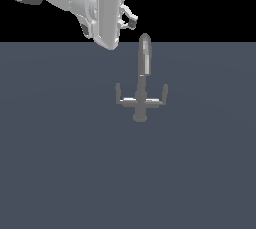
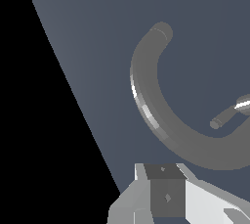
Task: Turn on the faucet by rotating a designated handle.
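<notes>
The faucet (image 1: 142, 80) is seen upright on the worktop (image 1: 60, 163), below and just beside the fingers (image 1: 131, 21), untouched. The handle (image 1: 118, 92) cannot be told surely from its twin. Whether the fingers are parted cannot be told; they are largely hidden by the arm.

A flat, slate blue-grey floor (image 1: 60, 163) fills the lower part of the exterior view, plain and evenly lit, without markings or seams. It ends in a straight horizontal edge, above which lies a black background (image 1: 210, 3). In the wrist view the same blue-grey surface (image 2: 88, 17) shows as a broad slanted area, cut off along a straight diagonal edge by black void (image 2: 34, 135).
</notes>
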You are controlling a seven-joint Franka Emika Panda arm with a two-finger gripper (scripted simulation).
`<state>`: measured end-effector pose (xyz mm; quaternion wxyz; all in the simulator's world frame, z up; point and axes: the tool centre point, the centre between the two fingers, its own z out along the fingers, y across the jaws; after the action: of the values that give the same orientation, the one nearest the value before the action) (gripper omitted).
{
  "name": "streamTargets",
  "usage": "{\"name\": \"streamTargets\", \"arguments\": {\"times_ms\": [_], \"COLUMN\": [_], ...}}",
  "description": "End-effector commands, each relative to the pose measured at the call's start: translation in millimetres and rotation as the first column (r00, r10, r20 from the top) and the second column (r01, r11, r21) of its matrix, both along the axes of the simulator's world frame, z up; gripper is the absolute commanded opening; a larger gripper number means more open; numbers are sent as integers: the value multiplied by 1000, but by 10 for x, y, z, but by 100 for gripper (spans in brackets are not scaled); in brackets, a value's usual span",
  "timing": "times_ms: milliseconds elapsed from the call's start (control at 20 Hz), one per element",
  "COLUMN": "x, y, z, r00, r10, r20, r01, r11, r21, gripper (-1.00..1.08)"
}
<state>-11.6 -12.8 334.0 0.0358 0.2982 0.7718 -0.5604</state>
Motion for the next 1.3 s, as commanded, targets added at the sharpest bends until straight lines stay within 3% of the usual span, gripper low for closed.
{"name": "streamTargets", "arguments": {"times_ms": [0, 300, 600, 900, 1250], "x": [80, 256, 415, 554, 687], "y": [23, 82, 145, 211, 287], "z": [-94, -331, -584, -853, -1183], "r00": [997, 963, 896, 801, 660], "r10": [42, 129, 201, 256, 300], "r20": [-71, -237, -396, -541, -689], "r01": [-42, -133, -213, -278, -335], "r11": [999, 991, 977, 960, 938], "r21": [-4, -2, 15, 44, 87], "gripper": [-100, -100, -100, -100, -100]}}
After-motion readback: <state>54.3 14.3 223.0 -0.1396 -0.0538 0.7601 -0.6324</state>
